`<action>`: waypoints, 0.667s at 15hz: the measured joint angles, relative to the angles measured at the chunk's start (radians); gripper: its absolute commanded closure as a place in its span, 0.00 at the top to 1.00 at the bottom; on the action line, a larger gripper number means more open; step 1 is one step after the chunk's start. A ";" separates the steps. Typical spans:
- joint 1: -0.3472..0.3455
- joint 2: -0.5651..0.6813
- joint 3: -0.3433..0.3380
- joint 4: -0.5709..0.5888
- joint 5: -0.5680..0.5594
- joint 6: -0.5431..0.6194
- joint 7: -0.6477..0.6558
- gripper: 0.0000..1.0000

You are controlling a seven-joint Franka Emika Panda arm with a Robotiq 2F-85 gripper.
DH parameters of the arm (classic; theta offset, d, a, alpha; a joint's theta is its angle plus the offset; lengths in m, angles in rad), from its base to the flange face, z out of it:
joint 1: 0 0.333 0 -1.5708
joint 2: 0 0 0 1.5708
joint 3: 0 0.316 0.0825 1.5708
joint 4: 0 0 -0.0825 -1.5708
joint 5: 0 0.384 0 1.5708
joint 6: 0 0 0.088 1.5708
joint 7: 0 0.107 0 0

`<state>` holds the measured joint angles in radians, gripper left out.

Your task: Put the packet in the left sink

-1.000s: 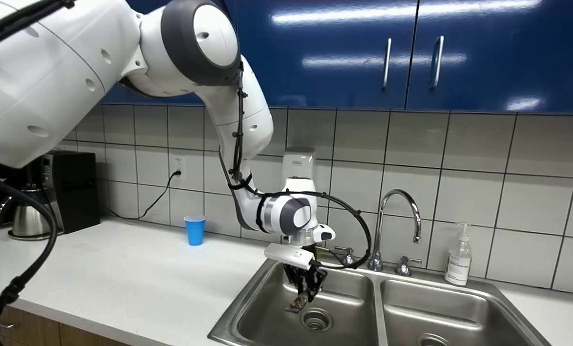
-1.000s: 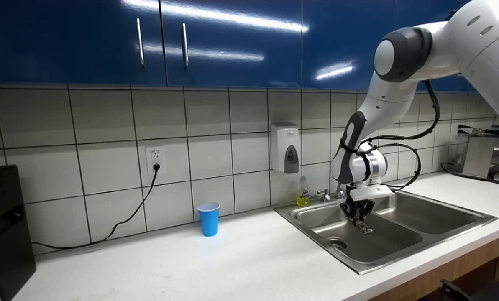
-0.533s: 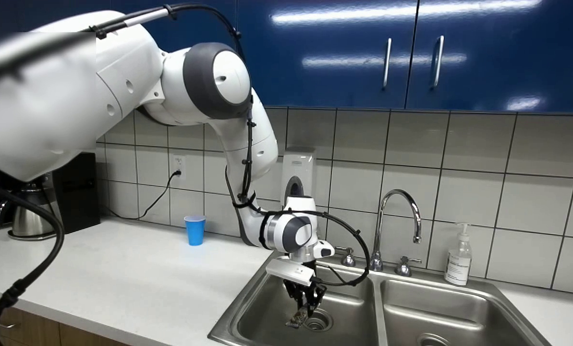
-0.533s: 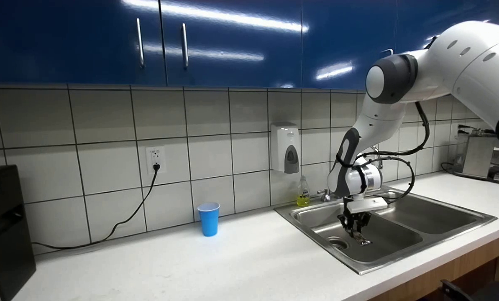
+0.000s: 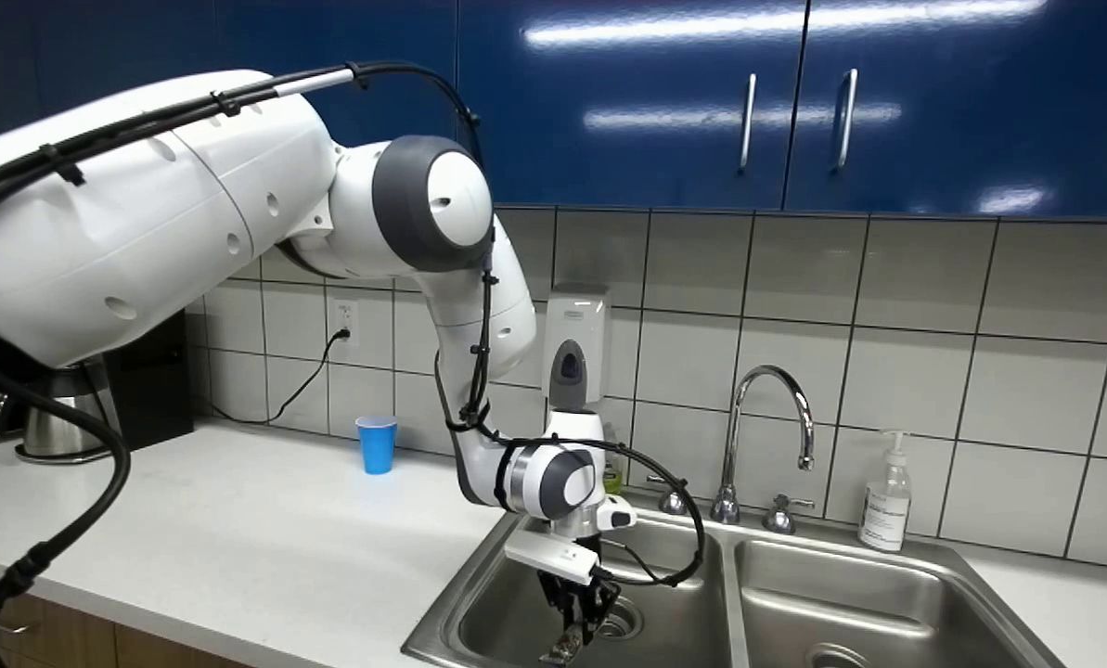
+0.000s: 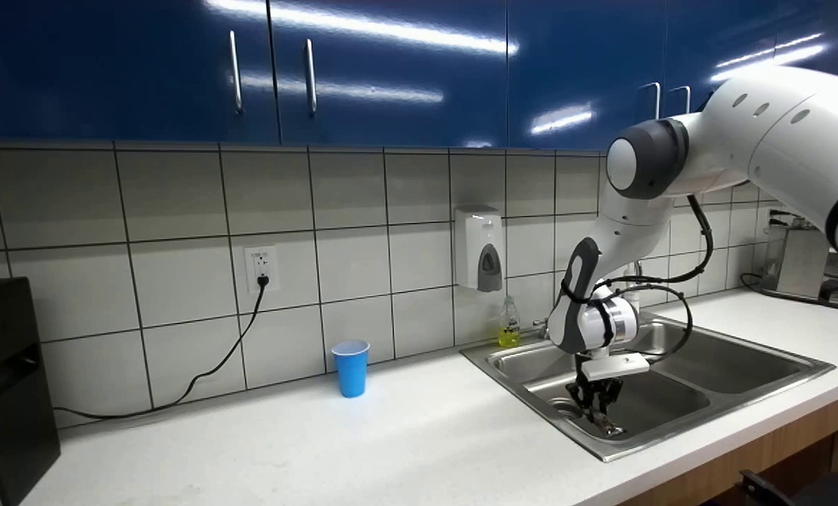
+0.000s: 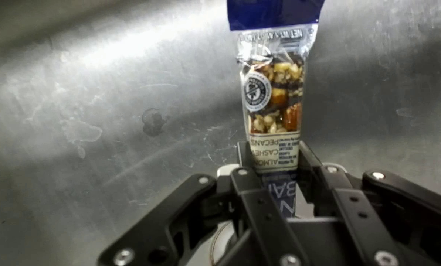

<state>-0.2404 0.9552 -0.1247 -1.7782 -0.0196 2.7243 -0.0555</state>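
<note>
While pincer (image 7: pixel 275 154) grips, L sink (image 5: pixel 678 631): 1 pkt (image 7: pixel 274 101).

I count one tool (image 7: pixel 275 157) of mine with two fingers (image 7: pixel 309 157), one packet (image 7: pixel 274 107), two sink basins (image 5: pixel 683 635), two round drains (image 5: pixel 624 621), one faucet (image 5: pixel 731 455), two faucet handles (image 5: pixel 780 517), two bottles (image 5: pixel 885 508), one white wall dispenser (image 6: pixel 478 246), one blue cup (image 6: pixel 352 372) and one counter (image 6: pixel 250 450).

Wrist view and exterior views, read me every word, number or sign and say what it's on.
On the packet, upside down in the wrist view:
"NET WT 1.4", then blurred
"PECANS"
"CASHE", end partly hidden
"ALMO", end partly hidden
"BA", then cut off
"N", then cut off
Round badge and fine print: too blurred to read surely
Exterior views: any lettering on the pump bottle, yellow bottle, wall dispenser and outlet is too small to read
</note>
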 measured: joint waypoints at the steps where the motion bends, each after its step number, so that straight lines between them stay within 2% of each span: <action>1: 0.001 0.008 0.000 0.005 0.000 0.000 0.000 0.08; 10: 0.013 0.052 0.001 0.031 0.000 0.000 0.000 0.08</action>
<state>-0.2275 1.0077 -0.1240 -1.7469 -0.0196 2.7243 -0.0555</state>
